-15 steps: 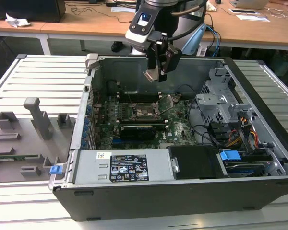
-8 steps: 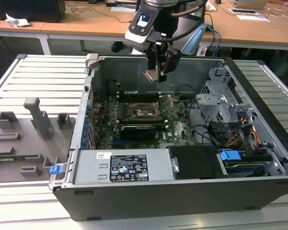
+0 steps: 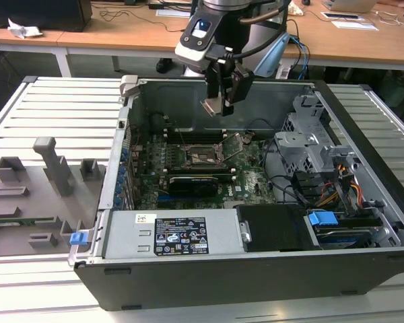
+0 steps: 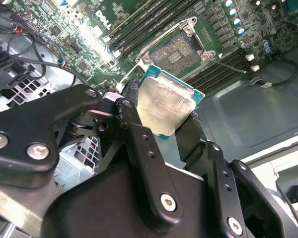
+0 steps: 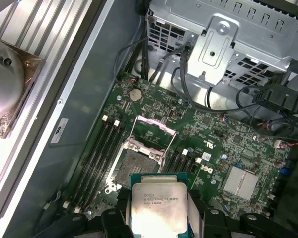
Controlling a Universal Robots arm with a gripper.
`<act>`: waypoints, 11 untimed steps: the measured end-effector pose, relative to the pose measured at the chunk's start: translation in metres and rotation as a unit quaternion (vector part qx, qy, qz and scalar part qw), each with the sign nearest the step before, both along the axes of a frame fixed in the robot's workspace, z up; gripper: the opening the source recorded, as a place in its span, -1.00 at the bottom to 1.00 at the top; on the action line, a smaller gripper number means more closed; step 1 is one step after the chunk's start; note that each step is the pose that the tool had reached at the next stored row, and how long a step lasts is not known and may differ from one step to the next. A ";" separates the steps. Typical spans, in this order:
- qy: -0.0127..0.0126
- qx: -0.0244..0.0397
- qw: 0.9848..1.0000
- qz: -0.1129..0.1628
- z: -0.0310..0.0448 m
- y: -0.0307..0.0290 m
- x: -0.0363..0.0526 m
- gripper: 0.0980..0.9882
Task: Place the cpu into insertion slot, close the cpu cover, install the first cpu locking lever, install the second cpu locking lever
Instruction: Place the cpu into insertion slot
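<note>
Hovering above an open black desktop computer case (image 3: 363, 269), the arm's black two-fingered gripper (image 3: 219, 108) pinches a small flat square cpu with a silvery-beige metal top (image 3: 212, 105) by two opposite edges. In both wrist views a black finger (image 4: 131, 94) (image 5: 120, 201) presses against each side of the chip (image 4: 166, 106) (image 5: 158, 206), whose green border shows at the rim. The chip hangs in the air, tilted, clear of the board.

In the exterior view, the square insertion slot with a black frame and dull metallic centre (image 3: 205, 156) lies on the green motherboard (image 3: 252, 178), directly below the gripper at six o'clock and well apart from it. The slot (image 4: 179, 52) (image 5: 134, 166) is bare. In the first wrist view the thin silver cpu cover frame with a cut-out centre (image 5: 151, 131) stands swung open just beside the socket.

From the socket in the exterior view, a long black card (image 3: 195, 182) sits at six o'clock, a grey metal drive cage (image 3: 310, 145) at three o'clock, and a grey labelled power supply box (image 3: 175, 235) further out at six o'clock. A grey plastic fixture tray (image 3: 27, 202) rests on the slatted metal table (image 3: 60, 101) at nine o'clock of the case
</note>
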State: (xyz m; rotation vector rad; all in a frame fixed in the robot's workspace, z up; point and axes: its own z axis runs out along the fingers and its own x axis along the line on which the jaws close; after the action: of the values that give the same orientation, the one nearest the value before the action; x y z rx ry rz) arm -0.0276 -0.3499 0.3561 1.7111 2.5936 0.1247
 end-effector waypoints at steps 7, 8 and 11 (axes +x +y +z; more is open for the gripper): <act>0.000 0.000 1.000 -0.004 -0.0009 0.0000 0.0000 0.00; 0.000 0.000 1.000 -0.004 -0.0010 0.0000 0.0000 0.00; 0.000 0.000 1.000 -0.006 -0.0015 0.0000 0.0000 0.00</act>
State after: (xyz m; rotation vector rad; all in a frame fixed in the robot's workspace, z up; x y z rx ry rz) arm -0.0277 -0.3499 0.3546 1.7256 2.5834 0.1241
